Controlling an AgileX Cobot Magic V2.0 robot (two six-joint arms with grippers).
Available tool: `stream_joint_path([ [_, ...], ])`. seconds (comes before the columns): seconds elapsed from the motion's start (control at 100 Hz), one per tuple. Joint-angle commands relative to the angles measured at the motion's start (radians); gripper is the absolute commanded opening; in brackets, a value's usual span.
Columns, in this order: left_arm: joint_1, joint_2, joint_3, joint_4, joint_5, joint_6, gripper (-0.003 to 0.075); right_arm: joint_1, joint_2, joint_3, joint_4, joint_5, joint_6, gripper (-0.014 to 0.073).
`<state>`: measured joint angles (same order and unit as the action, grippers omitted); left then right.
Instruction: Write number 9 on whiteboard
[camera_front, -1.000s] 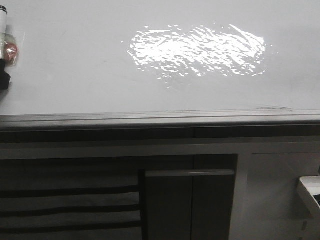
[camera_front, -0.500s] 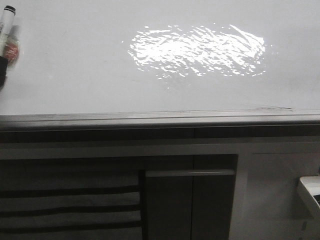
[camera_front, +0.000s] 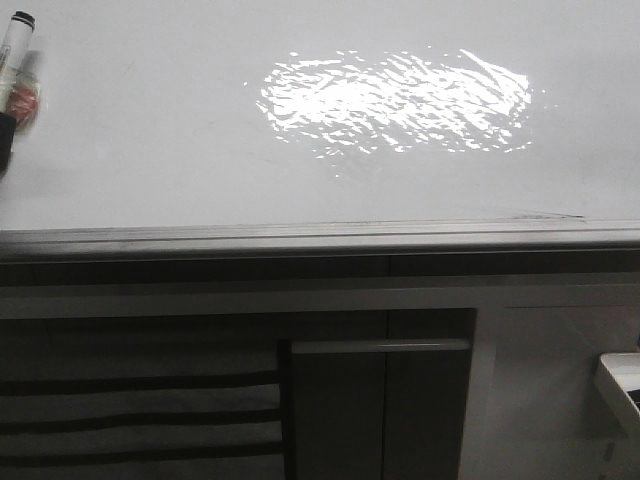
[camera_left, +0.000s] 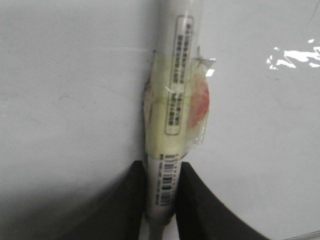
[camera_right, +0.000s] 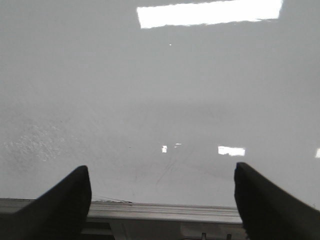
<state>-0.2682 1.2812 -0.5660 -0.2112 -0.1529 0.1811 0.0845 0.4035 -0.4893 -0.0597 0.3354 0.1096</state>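
1. The whiteboard (camera_front: 150, 150) fills the upper part of the front view, glossy, with a glare patch (camera_front: 395, 100) near its middle and a metal edge (camera_front: 320, 238) along the bottom.
2. No number 9 is visible on it; the board looks unmarked (a few faint scuffs aside).
3. The left gripper (camera_left: 161, 200) is closed tight on a marker (camera_left: 175, 100), taped around its middle, at the board's far left.
4. The right gripper (camera_right: 162, 200) stands wide open, holding nothing, facing the board.
5. The step looks like bringing the marker to a starting spot.
6. Next, the tip must meet the board with light pressure, then trace a small loop and straight tail.
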Motion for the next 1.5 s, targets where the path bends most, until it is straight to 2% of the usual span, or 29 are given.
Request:
stream_joint_path([
  [0.0, -0.008, -0.008, -0.032, -0.001, -0.052, -0.005, 0.0129, -0.005, 0.014, -0.048, -0.001, -0.058, -0.005, 0.052],
  [0.21, -0.008, -0.01, -0.032, -0.001, -0.046, -0.005, 0.0025, -0.005, 0.05, -0.153, 0.0, 0.089, -0.005, 0.052],
  [0.35, -0.008, -0.03, -0.044, -0.001, 0.02, -0.005, -0.002, -0.005, 0.119, -0.264, 0.009, 0.233, -0.005, 0.052],
  [0.45, -0.008, -0.045, -0.072, 0.001, 0.117, -0.005, -0.002, -0.005, 0.177, -0.335, 0.029, 0.321, -0.012, 0.052],
  [0.62, -0.008, -0.066, -0.196, 0.027, 0.432, 0.007, -0.002, -0.005, 0.319, -0.479, 0.185, 0.493, -0.19, 0.052],
  [0.8, -0.008, -0.071, -0.355, 0.006, 0.797, 0.21, -0.002, -0.005, 0.494, -0.608, 0.459, 0.683, -0.455, 0.0519],
  [0.9, -0.008, -0.071, -0.427, -0.097, 0.981, 0.411, -0.002, 0.01, 0.594, -0.651, 0.621, 0.762, -0.662, 0.0512],
  [0.94, -0.008, -0.071, -0.453, -0.168, 1.04, 0.538, -0.002, 0.026, 0.623, -0.662, 0.676, 0.784, -0.745, 0.0496],
  [1.05, -0.008, -0.071, -0.481, -0.364, 1.177, 0.83, -0.002, 0.1, 0.705, -0.68, 0.722, 0.802, -0.906, 0.0439],
  [1.12, -0.008, -0.071, -0.486, -0.465, 1.24, 0.966, -0.002, 0.162, 0.746, -0.684, 0.722, 0.791, -0.98, 0.0415],
  [1.2, -0.014, -0.071, -0.489, -0.531, 1.28, 1.014, -0.002, 0.234, 0.781, -0.684, 0.722, 0.749, -1.038, 0.0414],
  [1.39, -0.11, -0.071, -0.49, -0.503, 1.299, 1.015, -0.002, 0.375, 0.821, -0.684, 0.722, 0.608, -1.119, 0.0414],
  [1.49, -0.18, -0.071, -0.49, -0.495, 1.288, 1.016, -0.002, 0.425, 0.848, -0.713, 0.72, 0.628, -1.136, 0.0414],
])
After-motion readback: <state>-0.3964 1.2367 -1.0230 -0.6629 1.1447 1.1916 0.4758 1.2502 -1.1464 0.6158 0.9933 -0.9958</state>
